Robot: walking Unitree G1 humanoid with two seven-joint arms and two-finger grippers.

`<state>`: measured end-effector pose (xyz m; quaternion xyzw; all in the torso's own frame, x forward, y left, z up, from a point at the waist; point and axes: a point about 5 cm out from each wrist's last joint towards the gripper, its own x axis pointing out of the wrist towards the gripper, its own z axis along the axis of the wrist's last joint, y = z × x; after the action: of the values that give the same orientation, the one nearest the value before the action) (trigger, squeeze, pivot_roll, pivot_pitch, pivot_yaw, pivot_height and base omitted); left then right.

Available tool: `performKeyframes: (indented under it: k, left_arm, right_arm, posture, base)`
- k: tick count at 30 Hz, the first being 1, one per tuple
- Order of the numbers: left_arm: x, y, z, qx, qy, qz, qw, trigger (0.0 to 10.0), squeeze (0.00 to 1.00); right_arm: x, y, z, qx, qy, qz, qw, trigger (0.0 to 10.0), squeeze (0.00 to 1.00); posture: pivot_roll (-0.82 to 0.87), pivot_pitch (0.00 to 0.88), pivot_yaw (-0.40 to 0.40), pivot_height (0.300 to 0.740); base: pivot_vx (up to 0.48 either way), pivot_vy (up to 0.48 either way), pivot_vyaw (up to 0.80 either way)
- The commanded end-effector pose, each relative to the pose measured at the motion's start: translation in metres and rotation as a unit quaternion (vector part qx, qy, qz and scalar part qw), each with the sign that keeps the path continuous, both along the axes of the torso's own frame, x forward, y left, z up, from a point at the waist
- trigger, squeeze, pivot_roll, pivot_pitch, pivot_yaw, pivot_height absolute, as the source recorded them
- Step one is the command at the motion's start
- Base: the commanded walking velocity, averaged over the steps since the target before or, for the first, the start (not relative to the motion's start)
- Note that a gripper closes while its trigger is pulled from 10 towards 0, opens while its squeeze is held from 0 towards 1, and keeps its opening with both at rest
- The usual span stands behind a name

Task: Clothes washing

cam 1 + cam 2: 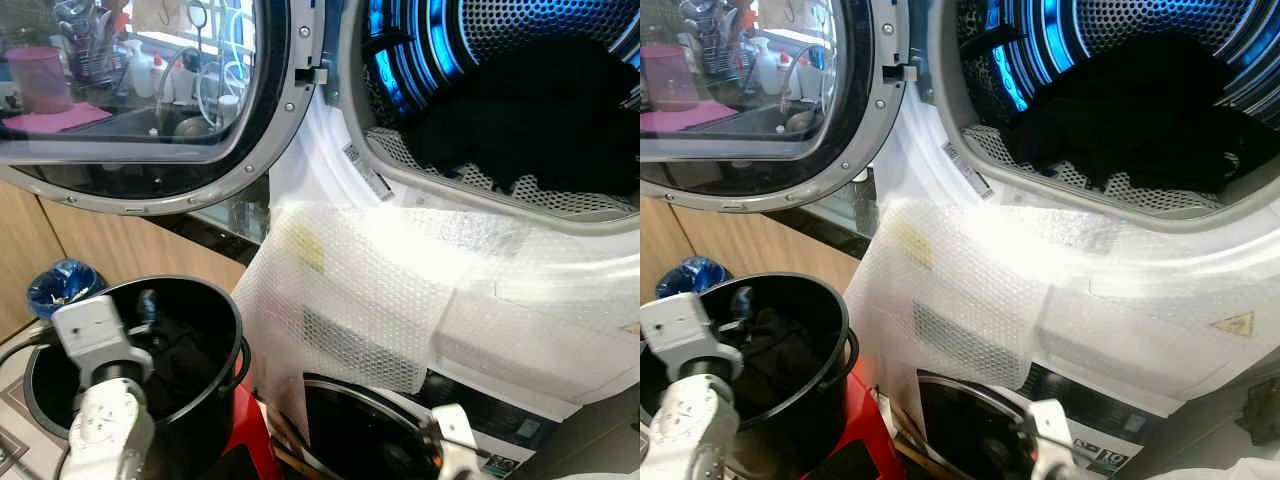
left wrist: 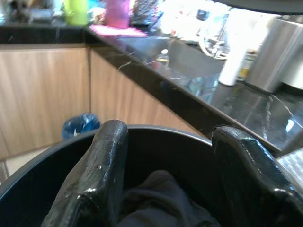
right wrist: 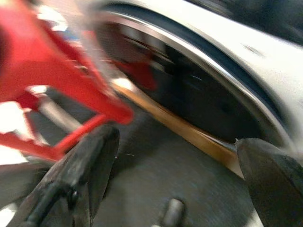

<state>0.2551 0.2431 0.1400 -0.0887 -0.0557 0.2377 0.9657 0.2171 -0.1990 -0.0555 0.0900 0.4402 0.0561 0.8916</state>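
So the carrier here is the black bucket [image 1: 215, 330], sitting on something red [image 1: 855, 420]. A dark garment [image 2: 161, 198] lies directly in it. In the left wrist view the left gripper [image 2: 168, 165] hangs right at the rim, fingers spread, cloth just beneath them. Further off from that gripper, the upper machine's perforated drum [image 1: 1120, 185] carries a pile of black clothes [image 1: 1140, 110].

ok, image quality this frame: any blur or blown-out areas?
Left eye view: bubble wrap on the machine front is glared near white; drum lit blue, dark clothes show no detail. Right wrist view: heavy motion blur, red frame smeared. Left wrist view: mostly sharp, bucket interior dark, the near end effector fingers soft.
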Motion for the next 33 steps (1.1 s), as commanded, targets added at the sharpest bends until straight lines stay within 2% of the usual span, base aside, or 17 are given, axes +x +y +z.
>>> performKeyframes:
  k: [1, 2, 3, 5, 8, 9, 10, 12, 13, 16, 19, 20, 24, 25, 28, 31, 33]
  left_arm:
    - [0.002, 0.002, 0.001, -0.027, -0.002, 0.002, 1.000, 10.0, 1.00]
    - [0.002, 0.003, 0.001, -0.021, 0.002, 0.005, 1.000, 10.0, 1.00]
    - [0.002, 0.007, 0.002, -0.014, 0.007, 0.009, 1.000, 10.0, 1.00]
    - [0.005, 0.012, 0.000, -0.017, 0.020, 0.017, 1.000, 10.0, 1.00]
    - [0.007, 0.016, 0.001, -0.021, 0.029, 0.013, 0.999, 10.0, 1.00]
    - [0.007, 0.016, 0.001, -0.021, 0.029, 0.013, 0.999, 10.0, 1.00]
    - [0.010, 0.018, -0.003, -0.024, 0.046, 0.005, 0.999, 10.0, 1.00]
    - [0.012, 0.023, -0.006, -0.019, 0.057, 0.002, 0.998, 10.0, 1.00]
    - [0.013, 0.026, -0.007, -0.006, 0.067, -0.006, 0.998, 10.0, 1.00]
    - [0.016, 0.031, -0.010, -0.003, 0.082, -0.014, 0.997, 10.0, 1.00]
    - [0.020, 0.034, -0.013, 0.027, 0.111, -0.051, 0.992, 10.0, 1.00]
    - [0.021, 0.037, -0.012, 0.030, 0.110, -0.047, 0.992, 10.0, 1.00]
    - [0.022, 0.042, -0.013, 0.017, 0.117, -0.037, 0.992, 10.0, 1.00]
    - [0.022, 0.042, -0.018, -0.005, 0.131, -0.041, 0.991, 10.0, 0.00]
    - [0.025, 0.038, -0.027, -0.050, 0.165, -0.066, 0.983, 10.0, 0.00]
    - [0.028, 0.036, -0.026, -0.049, 0.165, -0.085, 0.981, 10.0, 0.00]
    - [0.031, 0.036, -0.029, -0.072, 0.166, -0.081, 0.980, 10.0, 0.00]
  right_arm:
    - [-0.016, -0.008, -0.012, -0.026, 0.037, -0.052, 0.998, 10.0, 0.00]
    - [-0.022, -0.009, -0.016, -0.034, 0.047, -0.052, 0.997, 10.0, 0.00]
    - [-0.038, -0.010, -0.025, -0.064, 0.077, -0.043, 0.994, 10.0, 0.00]
    - [-0.059, -0.012, -0.036, -0.153, 0.121, 0.024, 0.980, 10.0, 0.00]
    - [-0.069, -0.017, -0.040, -0.185, 0.143, 0.019, 0.972, 10.0, 0.00]
    - [-0.069, -0.017, -0.040, -0.185, 0.143, 0.019, 0.972, 10.0, 0.00]
    - [-0.071, -0.014, -0.041, -0.207, 0.145, 0.059, 0.966, 10.0, 0.00]
    - [-0.070, -0.008, -0.042, -0.199, 0.138, 0.076, 0.967, 10.0, 0.00]
    - [-0.069, -0.006, -0.042, -0.194, 0.139, 0.068, 0.969, 10.0, 0.00]
    - [-0.066, -0.003, -0.042, -0.198, 0.133, 0.078, 0.968, 10.0, 0.00]
    - [-0.063, 0.001, -0.041, -0.191, 0.132, 0.071, 0.970, 10.0, 0.00]
    - [-0.062, 0.001, -0.041, -0.193, 0.131, 0.074, 0.970, 10.0, 0.00]
    - [-0.062, 0.003, -0.041, -0.197, 0.130, 0.085, 0.968, 10.0, 0.00]
    - [-0.062, 0.003, -0.041, -0.197, 0.131, 0.088, 0.968, 10.0, 0.00]
    - [-0.062, 0.005, -0.042, -0.196, 0.131, 0.097, 0.967, 10.0, 0.00]
    - [-0.063, 0.005, -0.042, -0.199, 0.133, 0.102, 0.966, 10.0, 0.00]
    - [-0.066, 0.003, -0.043, -0.201, 0.135, 0.109, 0.964, 10.0, 0.00]
  posture:
    - [0.10, 0.006, -0.057, 0.740]
    - [0.10, 0.009, -0.060, 0.740]
    - [0.10, 0.013, -0.062, 0.740]
    - [0.10, 0.016, -0.063, 0.740]
    - [0.10, 0.023, -0.059, 0.740]
    - [0.10, 0.023, -0.059, 0.740]
    - [0.10, 0.021, -0.059, 0.740]
    - [0.09, 0.022, -0.057, 0.740]
    - [0.09, 0.011, -0.051, 0.740]
    - [0.09, 0.000, -0.045, 0.740]
    - [0.09, 0.000, -0.041, 0.740]
    - [0.09, 0.000, -0.037, 0.740]
    - [0.09, 0.000, -0.036, 0.740]
    - [0.09, 0.000, -0.038, 0.740]
    - [0.08, 0.000, -0.043, 0.740]
    - [0.08, 0.000, -0.048, 0.740]
    - [0.08, 0.000, -0.053, 0.740]
  base:
    - [0.000, 0.000, 0.00]
    - [0.000, 0.000, 0.00]
    - [0.000, 0.000, 0.00]
    - [0.000, 0.000, 0.00]
    - [0.000, 0.000, 0.00]
    - [0.000, 0.000, 0.00]
    - [0.000, 0.000, 0.00]
    - [0.000, 0.000, 0.00]
    - [0.000, 0.000, 0.00]
    - [0.000, 0.000, 0.00]
    - [0.000, 0.000, 0.00]
    - [0.000, 0.000, 0.00]
    - [0.000, 0.000, 0.00]
    - [0.000, 0.000, 0.00]
    - [0.000, 0.000, 0.00]
    - [0.000, 0.000, 0.00]
    - [0.000, 0.000, 0.00]
